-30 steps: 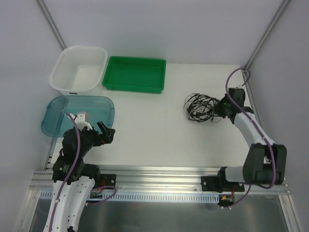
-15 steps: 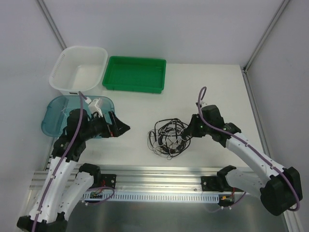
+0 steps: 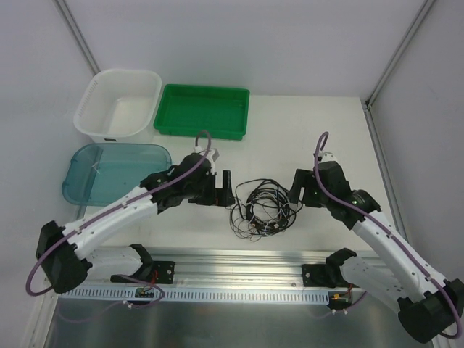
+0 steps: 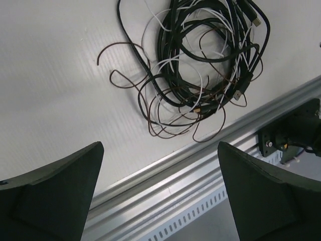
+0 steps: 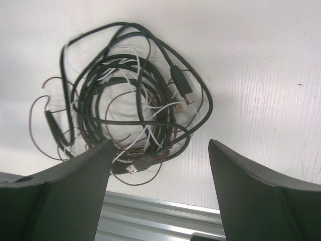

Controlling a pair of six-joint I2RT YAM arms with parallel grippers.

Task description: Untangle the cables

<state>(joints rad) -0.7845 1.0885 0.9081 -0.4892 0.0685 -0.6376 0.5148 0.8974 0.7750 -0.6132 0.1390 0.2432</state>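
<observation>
Cables (image 3: 262, 206) lie in one knotted bundle at lower centre of the overhead frame, near the aluminium rail (image 3: 239, 255). Left gripper (image 3: 225, 190) and right gripper (image 3: 298, 190) flank it, both with jaws apart and nothing held. Risk: the brown wire (image 4: 114, 45) and white cord (image 4: 168, 61) thread through the black loops (image 4: 163, 45). Pulling one strand would likely tighten or drag everything.

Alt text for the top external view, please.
A tangle of mostly black cables lies on the white table between the left tool and the right tool. A white basket, a green tray and a blue tub sit at the back left.
</observation>
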